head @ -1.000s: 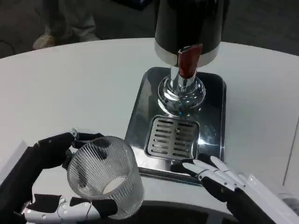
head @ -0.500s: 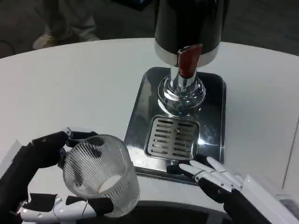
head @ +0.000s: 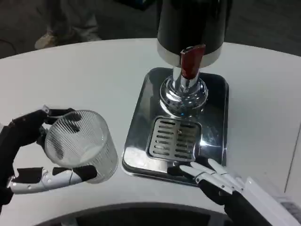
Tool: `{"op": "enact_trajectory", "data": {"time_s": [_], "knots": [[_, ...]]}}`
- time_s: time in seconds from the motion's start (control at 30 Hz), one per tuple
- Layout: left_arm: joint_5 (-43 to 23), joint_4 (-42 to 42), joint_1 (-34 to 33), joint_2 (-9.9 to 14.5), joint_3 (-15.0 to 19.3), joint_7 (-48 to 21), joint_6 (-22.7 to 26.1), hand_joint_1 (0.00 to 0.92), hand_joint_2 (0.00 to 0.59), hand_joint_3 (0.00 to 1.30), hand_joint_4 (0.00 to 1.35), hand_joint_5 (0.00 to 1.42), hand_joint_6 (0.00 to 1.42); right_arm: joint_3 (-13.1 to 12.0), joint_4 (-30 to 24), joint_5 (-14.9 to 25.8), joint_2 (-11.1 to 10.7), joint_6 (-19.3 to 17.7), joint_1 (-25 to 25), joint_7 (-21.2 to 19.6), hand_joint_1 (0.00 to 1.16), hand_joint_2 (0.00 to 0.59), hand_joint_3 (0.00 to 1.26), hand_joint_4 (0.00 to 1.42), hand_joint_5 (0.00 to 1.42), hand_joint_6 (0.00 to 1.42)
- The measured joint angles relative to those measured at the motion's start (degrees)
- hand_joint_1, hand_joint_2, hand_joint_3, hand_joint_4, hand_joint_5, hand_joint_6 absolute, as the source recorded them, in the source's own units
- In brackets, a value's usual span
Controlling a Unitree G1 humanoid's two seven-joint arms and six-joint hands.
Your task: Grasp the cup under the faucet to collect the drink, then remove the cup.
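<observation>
Compared with the earlier frames, the left hand and the ribbed clear cup it holds have shifted toward the picture's left, farther from the dispenser's steel base. The right hand has changed little.

Left hand: black fingers curl around the far side of the cup's rim, and a white-and-black thumb lies along the near side of the cup wall. The cup is gripped between them, tilted with its open mouth facing up and toward the camera. It is well clear of the faucet, to the left of the steel base and apart from it. Any liquid inside cannot be determined.

Right hand: fingers extended and slightly spread, holding nothing. The fingertips sit at the near edge of the steel drip tray base, just below the slotted drain grate.

Beyond the grate, the chrome faucet column rises from the base. Its red tap lever projects from the black dispenser body. The base stands on the white table.
</observation>
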Motion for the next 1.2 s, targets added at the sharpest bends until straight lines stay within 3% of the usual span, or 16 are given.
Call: {"op": "enact_trajectory", "data": {"time_s": [0.37,0.67,1.2], "knots": [[5.82,12.31,-13.99,0.1,-7.87,1.96,1.43,0.737,0.0,0.76,0.84,0.97,0.93,-1.56,-0.16,0.16,0.63,-0.04,1.04,-0.03,0.56,0.493,0.17,0.09,0.0,0.0],[10.49,21.88,-25.01,-1.41,-14.72,4.95,3.84,0.737,0.0,0.76,0.84,0.97,0.92,-1.75,-0.26,0.2,0.81,-0.29,1.99,-0.23,0.56,0.493,0.17,0.09,0.0,0.0],[12.93,31.82,-33.55,-1.87,-19.41,8.58,4.31,0.737,0.001,0.76,0.84,0.99,0.92,-1.92,-0.23,0.54,0.86,-0.38,2.13,-0.86,0.56,0.493,0.17,0.09,0.0,0.0]]}}
